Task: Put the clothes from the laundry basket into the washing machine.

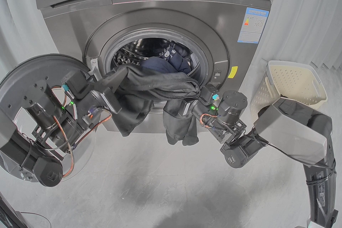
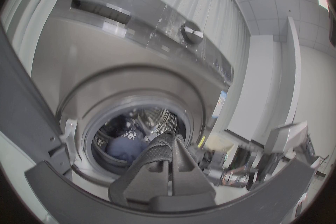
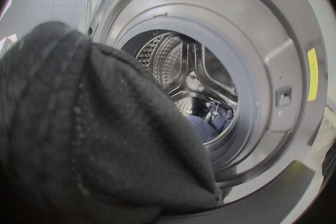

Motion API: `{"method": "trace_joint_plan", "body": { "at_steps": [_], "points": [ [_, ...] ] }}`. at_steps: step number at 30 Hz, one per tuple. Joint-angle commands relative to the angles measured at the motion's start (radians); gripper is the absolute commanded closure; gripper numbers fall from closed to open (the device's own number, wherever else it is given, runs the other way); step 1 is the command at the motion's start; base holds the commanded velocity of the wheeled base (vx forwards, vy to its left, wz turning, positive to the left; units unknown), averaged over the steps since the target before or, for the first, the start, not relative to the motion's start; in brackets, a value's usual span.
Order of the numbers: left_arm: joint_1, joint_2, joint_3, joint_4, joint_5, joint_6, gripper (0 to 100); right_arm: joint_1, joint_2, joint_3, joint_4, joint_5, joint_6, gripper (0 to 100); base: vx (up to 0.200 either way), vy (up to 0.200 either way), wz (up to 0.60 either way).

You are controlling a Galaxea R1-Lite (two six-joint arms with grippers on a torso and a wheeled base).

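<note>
The black garment [image 1: 156, 84] is strung across the lower lip of the washing machine [image 1: 153, 0] opening, ends dangling outside above the floor [image 1: 142, 175]. Left tool [image 2: 171, 146] is pinched tight on it; right tool [image 1: 200, 94] is buried in cloth, can't tell its grip. I'd raise both over the lip and push deep toward the blue clothes [image 1: 171, 61] before letting go.
</note>
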Motion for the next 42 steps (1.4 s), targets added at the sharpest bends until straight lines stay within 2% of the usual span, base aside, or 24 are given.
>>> {"method": "trace_joint_plan", "body": {
  "at_steps": [1, 3, 8, 13, 19, 33, 34, 42],
  "points": [
    [0.048, 0.118, 0.081, -0.011, -0.044, 0.037, 100, 0.005, -0.061, 0.013, 0.006, 0.0, 0.0, 100, 0.0, 0.0, 0.0],
    [0.054, 0.15, 0.107, -0.011, -0.066, 0.066, 100, 0.011, -0.061, 0.01, 0.006, 0.0, 0.0, 100, 0.0, 0.0, 0.0],
    [0.048, 0.216, 0.136, -0.013, -0.072, 0.096, 100, 0.032, -0.06, 0.005, 0.007, 0.0, 0.002, 100, 0.0, 0.0, 0.0],
    [0.046, 0.268, 0.138, -0.013, -0.072, 0.099, 100, 0.057, -0.06, 0.001, 0.006, -0.001, 0.006, 100, 0.0, 0.0, 0.0],
    [0.041, 0.359, 0.133, -0.016, -0.071, 0.125, 100, 0.092, -0.067, -0.01, 0.009, -0.001, 0.008, 100, 0.0, 0.0, 0.0],
    [0.04, 0.389, 0.125, -0.016, -0.072, 0.125, 100, 0.118, -0.071, -0.004, 0.009, -0.001, 0.008, 100, 0.0, 0.0, 0.0],
    [0.04, 0.389, 0.127, -0.016, -0.074, 0.125, 0, 0.117, -0.071, -0.004, 0.009, -0.001, 0.008, 100, 0.0, 0.0, 0.0],
    [0.041, 0.363, 0.104, -0.018, -0.081, 0.108, 0, 0.094, -0.066, -0.001, 0.006, -0.001, 0.006, 100, 0.0, 0.0, 0.0]
  ]
}}
